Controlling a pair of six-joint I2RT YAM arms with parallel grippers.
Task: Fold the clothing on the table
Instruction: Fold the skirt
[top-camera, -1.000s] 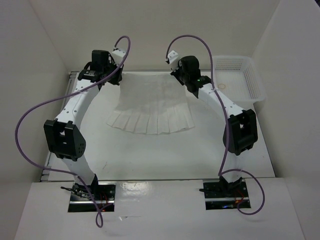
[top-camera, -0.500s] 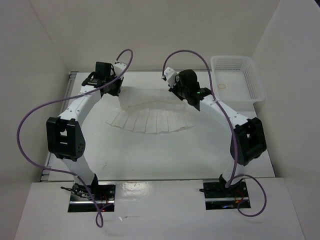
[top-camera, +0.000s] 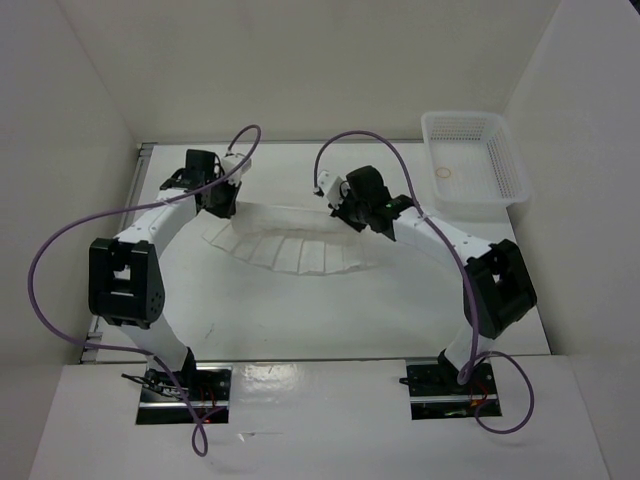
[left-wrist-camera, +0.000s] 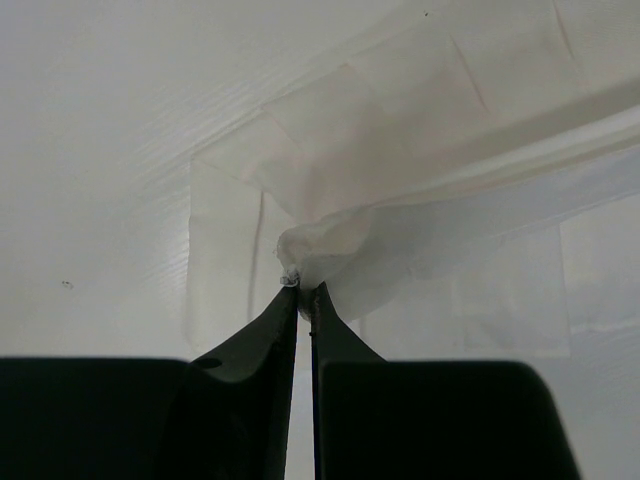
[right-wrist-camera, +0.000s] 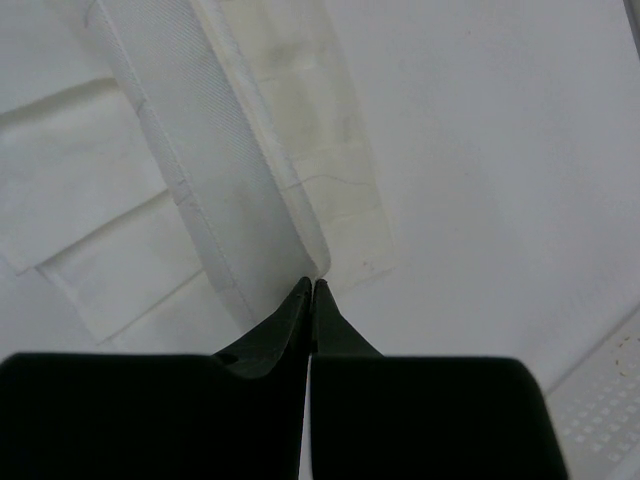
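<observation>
In the top view the fingertips of both pincers are hidden under their own wrist housings, so the grip cannot be judged from there. The pleated skirt (top-camera: 300, 250) lies on the bench (top-camera: 300, 320) between the two arms, towards the far side, with its fanned hem turned to the near side. Its fold lines are hard to trace (white cloth on a white surface). Its upper edge is met at one end by the left pincer (top-camera: 224, 203) and at the other by the right pincer (top-camera: 337, 212). A white mesh basket (top-camera: 475, 160) is seen at the far right corner, well apart from the skirt.

A second ago the upper edge was held far back near the rear wall and the skirt was spread broad. That edge has since been carried nearer, over the pleats, so only a shallow arc of cloth is left showing. The basket, then partly covered by the right arm, is now seen whole.

In the left wrist view the dark fingers are pressed together on a bunched corner of the cloth, which hangs away from the tips over the flat pleats.

In the right wrist view the fingers are likewise clamped on the folded band edge. Only a corner of the basket is caught at the lower right.
</observation>
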